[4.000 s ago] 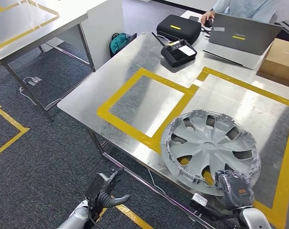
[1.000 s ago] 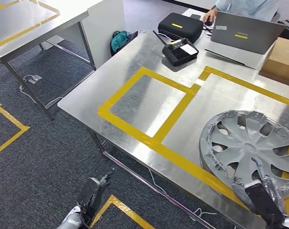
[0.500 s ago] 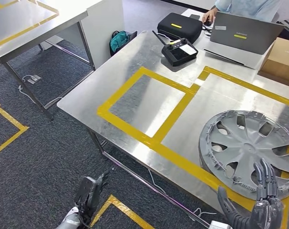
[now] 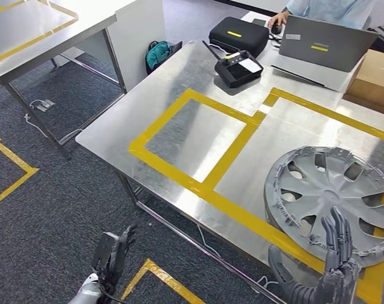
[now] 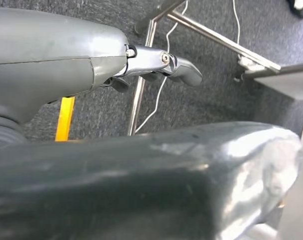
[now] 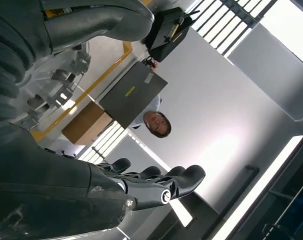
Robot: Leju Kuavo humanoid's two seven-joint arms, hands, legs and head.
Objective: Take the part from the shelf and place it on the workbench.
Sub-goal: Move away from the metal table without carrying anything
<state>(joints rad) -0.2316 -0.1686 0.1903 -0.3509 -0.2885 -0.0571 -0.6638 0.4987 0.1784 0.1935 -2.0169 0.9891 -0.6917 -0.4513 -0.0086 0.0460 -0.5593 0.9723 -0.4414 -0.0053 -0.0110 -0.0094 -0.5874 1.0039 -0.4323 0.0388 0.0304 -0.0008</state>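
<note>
One grey plastic hubcap (image 4: 331, 201) lay flat on the steel workbench (image 4: 190, 76) near its front right corner, partly over the yellow tape border (image 4: 237, 215), so the placing step looked done. Just in front of it the right hand (image 4: 334, 266) hung with fingers (image 4: 337, 235) spread and upright, holding nothing and seemingly clear of the rim, while the left hand (image 4: 109, 253) hovered low over the dark carpet (image 4: 46, 215) beyond the front edge, fingers loosely extended and empty. Next, by my judgement, the right arm only needed drawing clear without nudging the rim.
</note>
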